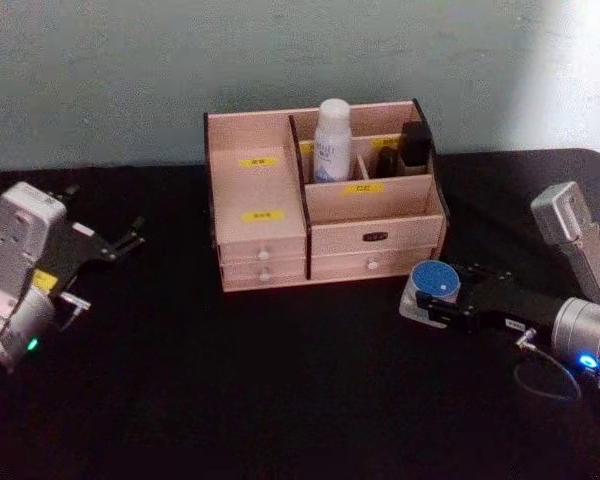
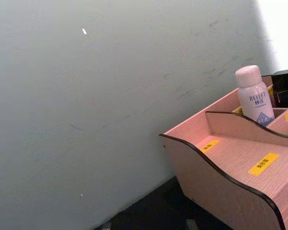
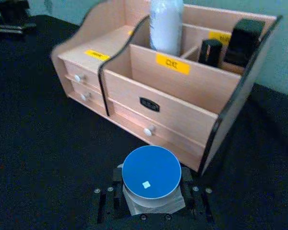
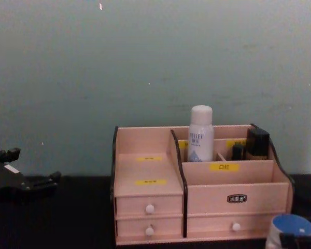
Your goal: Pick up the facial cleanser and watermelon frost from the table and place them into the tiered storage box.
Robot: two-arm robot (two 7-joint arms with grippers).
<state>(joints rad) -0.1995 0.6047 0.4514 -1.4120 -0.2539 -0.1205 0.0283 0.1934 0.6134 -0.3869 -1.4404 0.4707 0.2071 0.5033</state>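
**Right gripper (image 1: 437, 299) clamped on the blue-lidded jar (image 3: 151, 171), just in front of the box (image 1: 263, 238).**
The fingers (image 3: 187, 188) pressed against both sides of the jar, which sat lid up near the box's lower right drawer. The white bottle (image 1: 332, 140) stood upright in a rear compartment. The left gripper (image 1: 130, 238) was parked well to the left, above the table (image 1: 280, 390).
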